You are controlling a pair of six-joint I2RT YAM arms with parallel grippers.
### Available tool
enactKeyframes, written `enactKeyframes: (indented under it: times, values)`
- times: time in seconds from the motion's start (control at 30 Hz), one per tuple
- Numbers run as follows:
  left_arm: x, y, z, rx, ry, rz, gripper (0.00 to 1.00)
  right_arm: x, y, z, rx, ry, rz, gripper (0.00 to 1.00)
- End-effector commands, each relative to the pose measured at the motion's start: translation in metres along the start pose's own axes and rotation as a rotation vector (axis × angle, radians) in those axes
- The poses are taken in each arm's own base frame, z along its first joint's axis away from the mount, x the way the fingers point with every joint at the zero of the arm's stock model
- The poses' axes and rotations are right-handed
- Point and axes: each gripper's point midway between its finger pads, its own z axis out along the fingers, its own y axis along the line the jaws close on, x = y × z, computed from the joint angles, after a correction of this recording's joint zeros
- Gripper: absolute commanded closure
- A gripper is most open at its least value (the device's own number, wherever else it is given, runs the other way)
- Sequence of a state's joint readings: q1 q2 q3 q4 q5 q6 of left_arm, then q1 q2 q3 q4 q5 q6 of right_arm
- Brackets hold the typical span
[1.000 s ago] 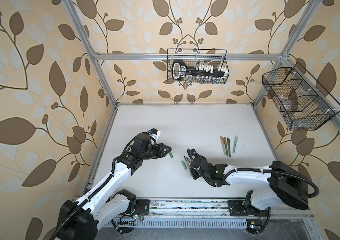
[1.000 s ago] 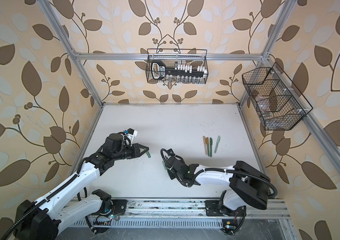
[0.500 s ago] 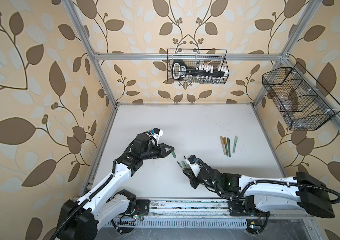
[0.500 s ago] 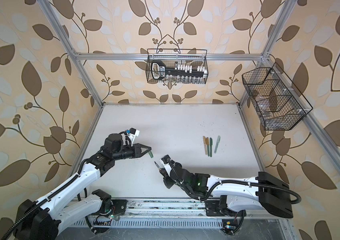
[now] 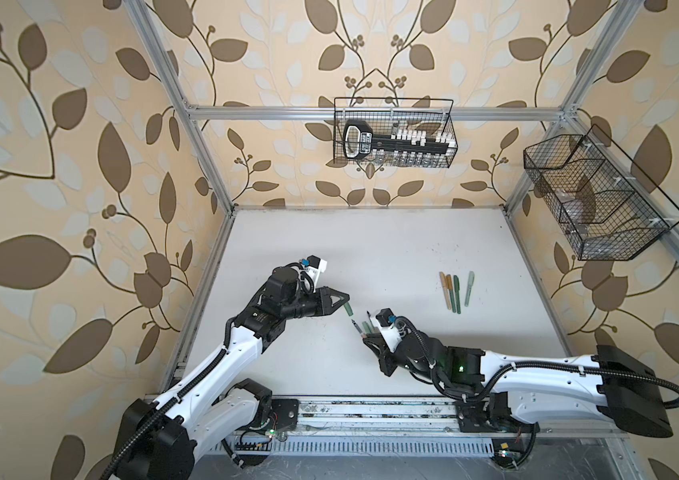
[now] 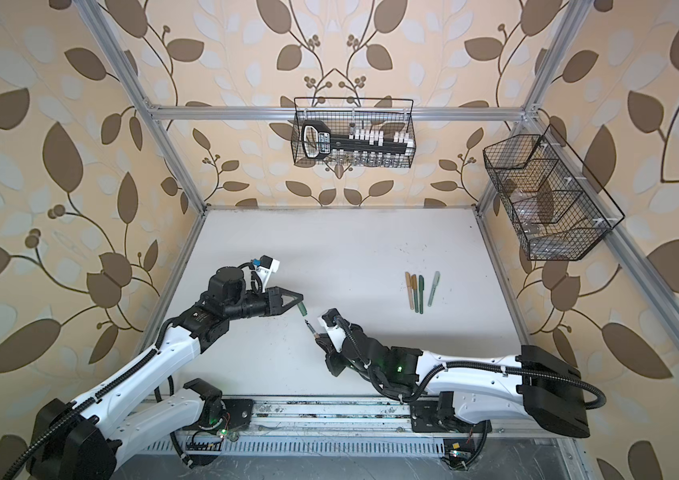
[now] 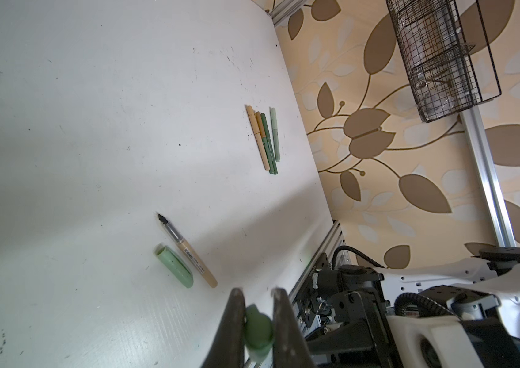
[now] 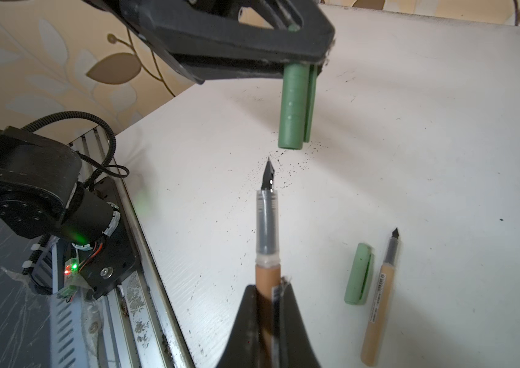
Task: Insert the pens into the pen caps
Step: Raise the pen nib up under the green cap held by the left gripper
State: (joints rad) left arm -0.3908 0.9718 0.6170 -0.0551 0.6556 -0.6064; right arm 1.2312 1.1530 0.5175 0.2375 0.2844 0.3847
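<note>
My left gripper (image 5: 344,302) is shut on a dark green pen cap (image 8: 292,108), which hangs from its fingers (image 8: 236,47) with the open end down, well above the white table (image 5: 371,249). My right gripper (image 8: 268,288) is shut on the tan barrel of a pen (image 8: 266,223). Its black nib points at the cap's mouth, a short gap away. In both top views the two grippers meet near the table's middle front, cap (image 6: 301,309) and pen (image 6: 311,327) almost in line. A pale mint cap (image 8: 359,274) and a second tan pen (image 8: 379,296) lie side by side on the table.
Several capped pens (image 5: 456,291) lie in a row on the right half of the table. A wire basket (image 5: 393,133) hangs on the back wall and another (image 5: 595,199) on the right wall. A metal rail (image 5: 371,415) runs along the front edge.
My right gripper has shifted slightly left and toward the front with the pen, and is now higher above the table. My left gripper has moved a little right with the cap. The nib now faces the cap.
</note>
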Motion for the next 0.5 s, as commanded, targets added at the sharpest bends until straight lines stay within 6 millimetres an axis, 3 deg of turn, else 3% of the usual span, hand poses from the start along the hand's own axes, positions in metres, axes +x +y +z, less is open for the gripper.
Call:
enactKeyframes:
  times: [0.0,0.47]
  values:
    - [-0.0033,-0.009,-0.0022,0.052,-0.011,0.025,1.0,-0.0125,-0.002,-0.003,0.014,-0.045,-0.003,0.96]
    - [-0.0063,-0.0106,-0.0034,0.043,-0.028,0.016,1.0,-0.0061,-0.005,0.0034,0.012,-0.019,0.007,0.96]
